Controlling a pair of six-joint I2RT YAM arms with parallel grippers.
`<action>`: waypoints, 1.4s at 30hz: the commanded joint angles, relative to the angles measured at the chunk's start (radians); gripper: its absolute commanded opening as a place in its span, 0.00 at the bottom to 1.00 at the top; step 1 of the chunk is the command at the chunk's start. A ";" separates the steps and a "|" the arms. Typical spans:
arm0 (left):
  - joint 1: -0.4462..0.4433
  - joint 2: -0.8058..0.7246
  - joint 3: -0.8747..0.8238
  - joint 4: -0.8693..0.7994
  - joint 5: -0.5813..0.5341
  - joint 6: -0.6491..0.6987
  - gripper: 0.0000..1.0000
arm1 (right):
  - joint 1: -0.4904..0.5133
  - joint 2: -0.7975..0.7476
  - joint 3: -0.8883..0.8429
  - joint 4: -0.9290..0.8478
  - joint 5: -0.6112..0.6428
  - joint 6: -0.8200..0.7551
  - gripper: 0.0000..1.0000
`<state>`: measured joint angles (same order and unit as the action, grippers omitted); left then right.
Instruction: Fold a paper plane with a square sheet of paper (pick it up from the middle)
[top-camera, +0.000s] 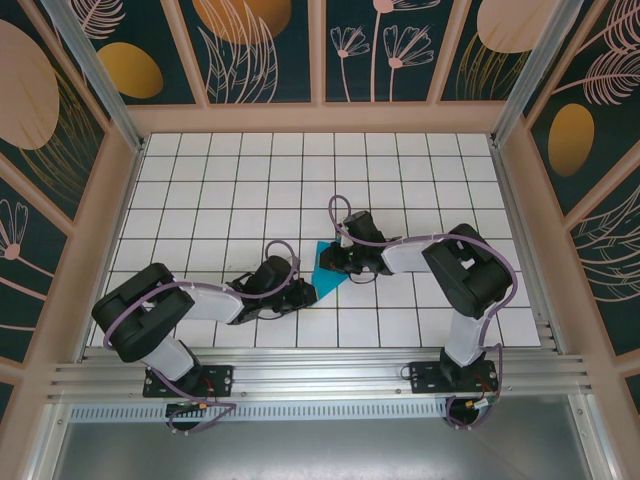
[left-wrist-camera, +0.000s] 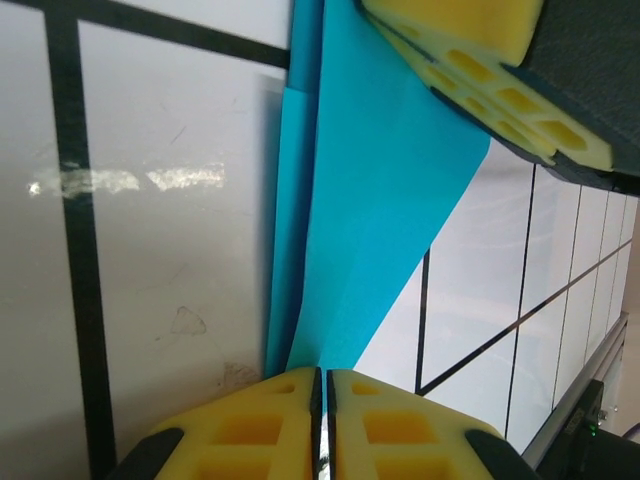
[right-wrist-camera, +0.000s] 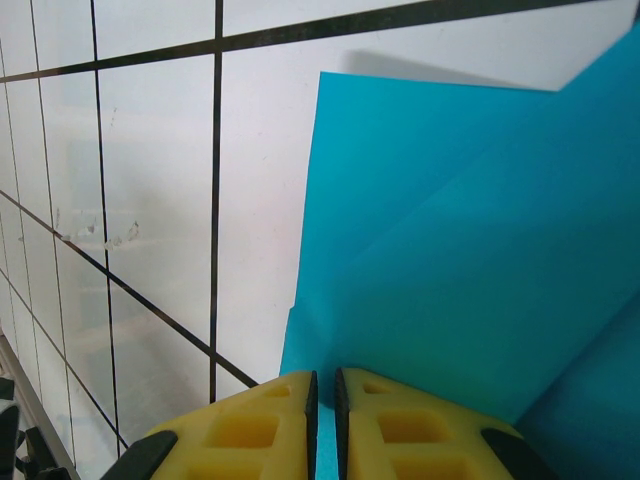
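Square sheet of paper, left tool slightly open at it, right tool likewise

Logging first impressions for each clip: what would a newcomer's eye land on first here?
A creased sheet of thin teal-blue paper sits mid-table, bright against the white black-gridded tabletop. The left gripper and the right gripper, both with yellow fingers, are slightly open at its opposite ends, so the two black arms meet over it.

The teal-blue sheet of paper is folded into layered flaps.
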<state>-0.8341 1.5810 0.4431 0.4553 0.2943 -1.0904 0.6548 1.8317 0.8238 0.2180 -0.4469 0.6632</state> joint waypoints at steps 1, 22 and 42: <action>-0.013 0.014 -0.035 -0.183 0.095 -0.026 0.13 | 0.010 0.092 -0.029 -0.105 0.101 -0.017 0.16; 0.010 -0.109 0.137 -0.116 -0.045 -0.046 0.21 | 0.015 0.103 -0.021 -0.101 0.098 -0.016 0.16; 0.007 0.097 0.013 -0.078 -0.032 -0.086 0.16 | 0.016 0.088 -0.006 -0.117 0.098 -0.016 0.16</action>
<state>-0.8246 1.6573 0.5140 0.4789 0.2634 -1.1652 0.6575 1.8393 0.8356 0.2138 -0.4458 0.6632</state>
